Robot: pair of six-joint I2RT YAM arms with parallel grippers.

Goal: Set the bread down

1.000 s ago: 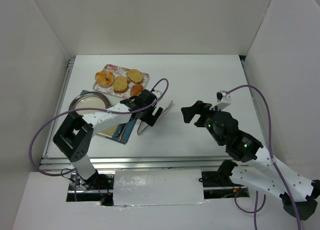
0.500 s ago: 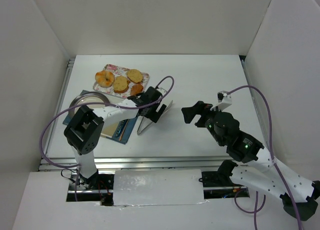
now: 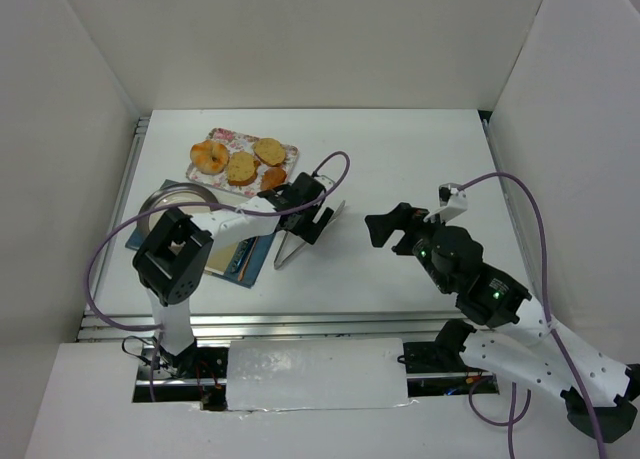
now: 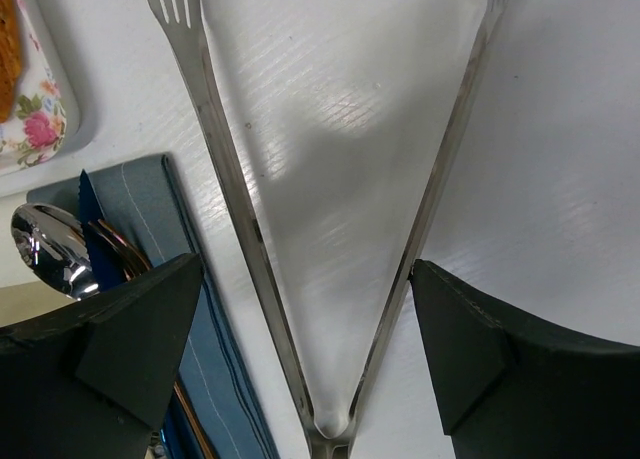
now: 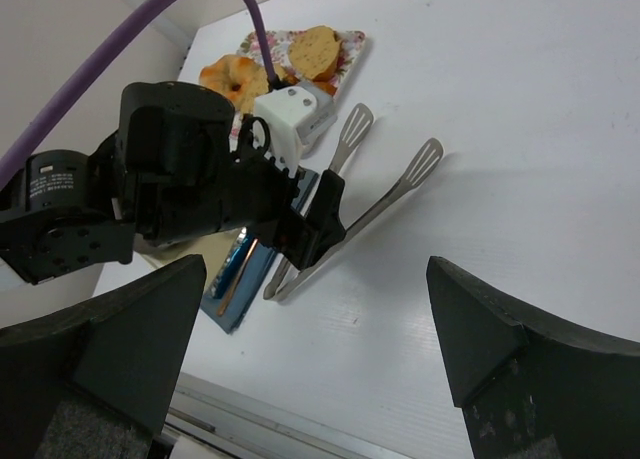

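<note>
Left gripper (image 3: 312,222): jaws spread wide, low over the white table (image 3: 400,159), straddling the hinge end of a pair of metal tongs (image 4: 235,209). In the left wrist view both tong arms run out between the fingers (image 4: 110,349) in a V. I cannot tell whether either pad touches the metal.

Right gripper (image 3: 388,225): jaws also wide, nothing between them, held above the table well apart from the tongs and facing the left arm.

Bread (image 3: 209,156): lies at the left end of the floral tray (image 3: 225,135) at the far left of the table, clear of both grippers. Two flatter toasted slices (image 3: 241,167) sit beside it on the same tray, and a small reddish-orange piece (image 3: 272,179) lies at the tray's near edge (the item closest to the left gripper).

Nearer than the tray: a round metal dish (image 3: 160,195), and a blue napkin (image 4: 150,194) carrying a spoon (image 4: 45,249) and other cutlery, just left of the tongs
</note>
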